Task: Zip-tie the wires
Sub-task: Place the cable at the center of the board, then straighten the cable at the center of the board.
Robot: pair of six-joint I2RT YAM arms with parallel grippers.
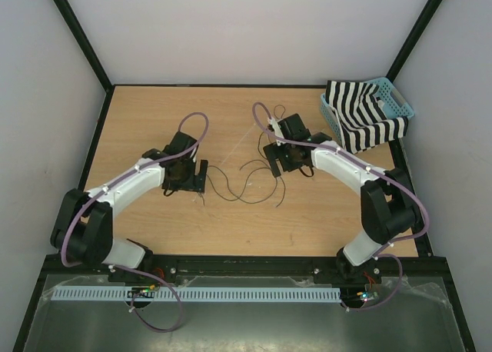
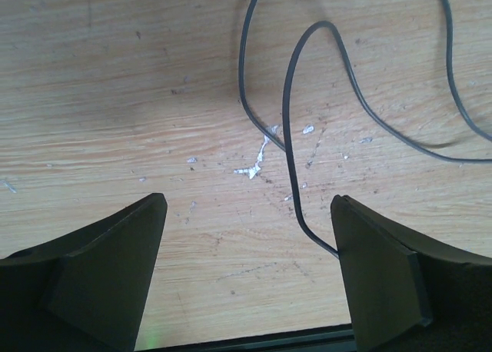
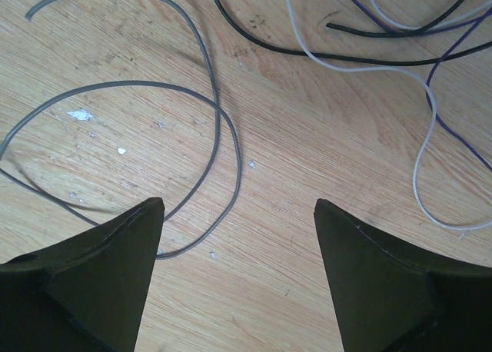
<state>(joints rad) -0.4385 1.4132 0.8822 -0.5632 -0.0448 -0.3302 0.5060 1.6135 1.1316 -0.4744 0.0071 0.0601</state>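
The wires (image 1: pixel 240 189) lie in loose dark curls on the wooden table between my two grippers. My left gripper (image 1: pixel 200 177) is open just left of them. In the left wrist view its jaws (image 2: pixel 247 214) stand wide over bare wood, and one dark wire (image 2: pixel 288 137) runs down to the inner edge of the right finger (image 2: pixel 377 275). My right gripper (image 1: pixel 271 158) is open at the wires' right end. Its jaws (image 3: pixel 238 210) hold nothing. A grey wire loop (image 3: pixel 217 125) ends beside the left finger (image 3: pixel 100 283); black (image 3: pixel 269 48), white (image 3: pixel 361 68) and purple (image 3: pixel 455 133) wires lie beyond. I cannot make out the zip tie.
A blue basket (image 1: pixel 401 100) holding a black-and-white striped cloth (image 1: pixel 361 117) stands at the back right corner. A black frame edges the table, and a white slotted strip (image 1: pixel 200 294) runs along the front below the arm bases.
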